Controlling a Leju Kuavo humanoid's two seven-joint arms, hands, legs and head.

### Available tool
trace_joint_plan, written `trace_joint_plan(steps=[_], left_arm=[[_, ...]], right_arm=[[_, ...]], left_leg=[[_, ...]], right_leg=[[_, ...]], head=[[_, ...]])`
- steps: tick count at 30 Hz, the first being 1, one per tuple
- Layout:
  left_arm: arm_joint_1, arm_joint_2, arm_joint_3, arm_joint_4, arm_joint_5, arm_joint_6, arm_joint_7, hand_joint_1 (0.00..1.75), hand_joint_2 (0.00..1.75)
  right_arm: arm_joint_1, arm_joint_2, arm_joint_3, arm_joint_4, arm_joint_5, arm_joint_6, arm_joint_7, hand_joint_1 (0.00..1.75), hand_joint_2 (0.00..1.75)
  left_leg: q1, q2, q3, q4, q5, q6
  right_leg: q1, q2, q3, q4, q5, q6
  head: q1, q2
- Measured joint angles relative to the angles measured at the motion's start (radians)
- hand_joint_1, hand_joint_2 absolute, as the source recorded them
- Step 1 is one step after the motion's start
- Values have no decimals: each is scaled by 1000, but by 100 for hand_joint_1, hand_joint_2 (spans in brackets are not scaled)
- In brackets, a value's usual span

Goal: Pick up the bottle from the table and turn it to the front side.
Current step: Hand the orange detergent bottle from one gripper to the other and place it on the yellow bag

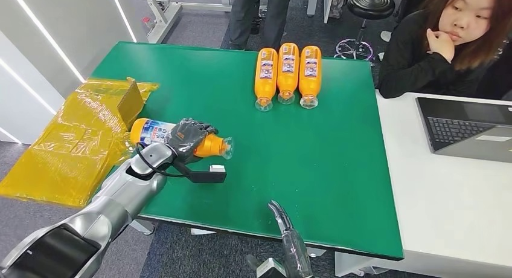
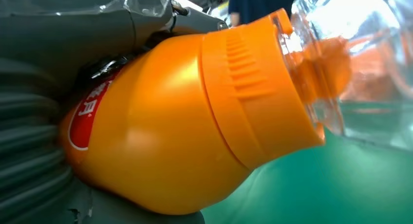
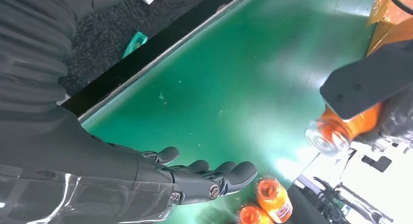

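Observation:
An orange bottle [image 1: 154, 133] with a blue-white label and a clear cap lies sideways at the left side of the green table [image 1: 314, 151]. My left hand [image 1: 188, 138] grips it around the middle, fingers wrapped over the body. In the left wrist view the bottle's orange shoulder [image 2: 165, 121] presses against my palm, with the clear cap [image 2: 350, 63] sticking out past it. My right hand [image 1: 284, 225] hovers at the table's near edge, open and holding nothing. In the right wrist view its fingers [image 3: 214, 177] are stretched out above the green surface, and the held bottle's cap [image 3: 324, 139] shows beyond them.
Three orange bottles [image 1: 287, 72] lie side by side at the far middle of the table, caps toward me. A box wrapped in yellow film [image 1: 78, 136] sits off the table's left edge. A person [image 1: 450, 36] sits at the far right by a white desk with a laptop [image 1: 468, 127].

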Motion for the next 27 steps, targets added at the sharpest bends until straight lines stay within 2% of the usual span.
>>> trace_joint_plan(steps=[9, 11, 12, 15, 16, 17, 22, 27], left_arm=[[-65, 45, -48, 81, -100, -248, 181, 175, 175], [-81, 53, -53, 101, -107, -320, 240, 166, 175], [-88, 56, -55, 109, -108, -354, 272, 145, 175], [-108, 67, -55, 128, -99, -431, 353, 27, 175], [-112, 71, -55, 132, -95, -449, 375, 5, 175], [-115, 76, -55, 136, -93, -464, 394, 0, 175], [-116, 104, -53, 151, -77, -499, 464, 0, 175], [-114, 128, -47, 157, -74, -494, 487, 0, 175]], right_arm=[[1, -4, 5, -5, -17, -7, 35, 0, 175], [1, -5, 5, -12, -13, 10, 41, 0, 175], [1, -6, 5, -16, -10, 20, 43, 0, 175], [3, -13, 4, -34, 4, 39, 48, 0, 175], [4, -16, 2, -40, 7, 43, 49, 0, 175], [6, -18, 1, -46, 8, 47, 49, 0, 175], [8, -23, -3, -59, 21, 91, 37, 0, 175], [12, -22, -10, -61, 22, 118, 22, 0, 175]], left_leg=[[0, 0, 0, 0, 0, 0], [0, 0, 0, 0, 0, -1], [0, 1, 0, 0, 0, -1], [0, 0, 0, 0, 0, -1], [0, 0, 0, 0, 0, -1], [0, 0, 0, 0, 0, -1], [0, 0, 0, 0, 1, -1], [0, 0, 0, 0, 1, -1]], right_leg=[[0, 0, 0, 0, 0, 0], [0, 0, 0, 1, 0, 0], [0, 0, 0, 1, 0, 0], [0, 0, 0, 1, 0, 0], [0, 0, 0, 1, 0, 0], [0, 0, 0, 1, 0, 0], [0, 0, 0, 1, 0, 0], [0, 0, 0, 1, 0, 0]], head=[[0, 0], [0, 0], [0, 0], [0, 0], [0, 0], [0, 0], [0, 0], [0, 0]])
